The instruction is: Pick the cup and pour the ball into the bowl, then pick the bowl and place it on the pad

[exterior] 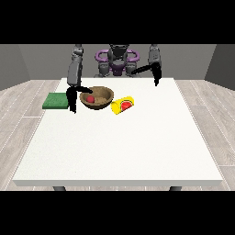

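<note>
A brown bowl (pixel 97 97) sits on the white table (pixel 119 147) near its far left, with a red ball (pixel 91 98) inside it. A yellow cup (pixel 123 105) lies on its side just right of the bowl, its red inside facing the camera. The green pad (pixel 56 100) lies flat at the table's left edge. The hand at the view's left (pixel 73 97) hangs between the pad and the bowl, its thumb reaching to the bowl's left rim and its fingers pointing down. The hand at the view's right (pixel 156 75) is raised above the table's far edge, holding nothing.
The robot's torso (pixel 117 62) stands behind the table's far edge. The near half and right side of the table show only bare white surface.
</note>
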You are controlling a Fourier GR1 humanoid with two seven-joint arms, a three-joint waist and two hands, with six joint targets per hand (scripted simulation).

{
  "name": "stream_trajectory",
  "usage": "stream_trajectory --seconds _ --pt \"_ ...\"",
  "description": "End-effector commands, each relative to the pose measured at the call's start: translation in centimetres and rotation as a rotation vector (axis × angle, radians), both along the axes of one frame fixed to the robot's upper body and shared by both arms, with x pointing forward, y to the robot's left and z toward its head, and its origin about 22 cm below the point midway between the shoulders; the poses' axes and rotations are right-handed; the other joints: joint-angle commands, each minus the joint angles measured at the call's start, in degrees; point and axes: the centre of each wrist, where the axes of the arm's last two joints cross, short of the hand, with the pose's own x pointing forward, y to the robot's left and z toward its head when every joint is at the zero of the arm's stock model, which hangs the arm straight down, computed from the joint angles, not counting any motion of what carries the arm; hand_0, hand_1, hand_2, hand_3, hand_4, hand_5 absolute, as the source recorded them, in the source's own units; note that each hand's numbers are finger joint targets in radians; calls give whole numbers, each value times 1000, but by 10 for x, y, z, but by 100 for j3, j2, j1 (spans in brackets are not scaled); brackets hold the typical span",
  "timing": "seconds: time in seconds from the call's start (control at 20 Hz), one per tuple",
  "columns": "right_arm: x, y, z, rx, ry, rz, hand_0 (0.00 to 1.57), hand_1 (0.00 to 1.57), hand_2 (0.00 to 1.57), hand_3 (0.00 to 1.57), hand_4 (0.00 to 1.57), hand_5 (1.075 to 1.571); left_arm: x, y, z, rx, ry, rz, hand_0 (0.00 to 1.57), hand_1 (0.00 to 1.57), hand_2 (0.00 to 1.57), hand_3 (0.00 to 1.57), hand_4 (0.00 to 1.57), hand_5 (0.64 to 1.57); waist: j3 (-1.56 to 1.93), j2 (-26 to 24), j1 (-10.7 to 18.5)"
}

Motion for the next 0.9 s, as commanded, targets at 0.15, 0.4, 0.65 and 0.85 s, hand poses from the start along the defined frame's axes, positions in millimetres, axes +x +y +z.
stream_trajectory --seconds 0.15,0.4,0.65,0.85 --pt "20 43 4 83 63 -15 0 0 0 0 242 1532 -3 -16 8 25 -13 -15 0 0 0 0 0 1561 96 70 272" --pt "26 48 12 66 136 32 0 0 0 0 362 1546 2 24 -14 9 92 17 0 0 0 0 0 1564 91 -438 -73" --pt "25 93 1 79 164 46 0 0 0 0 366 1547 -7 33 -39 -19 82 46 0 0 0 0 0 1564 91 -482 -124" --pt "-1 56 -29 -77 343 -56 1570 1570 1571 823 656 1570 -1 26 -5 1 49 8 0 0 0 0 0 1567 89 -283 146"
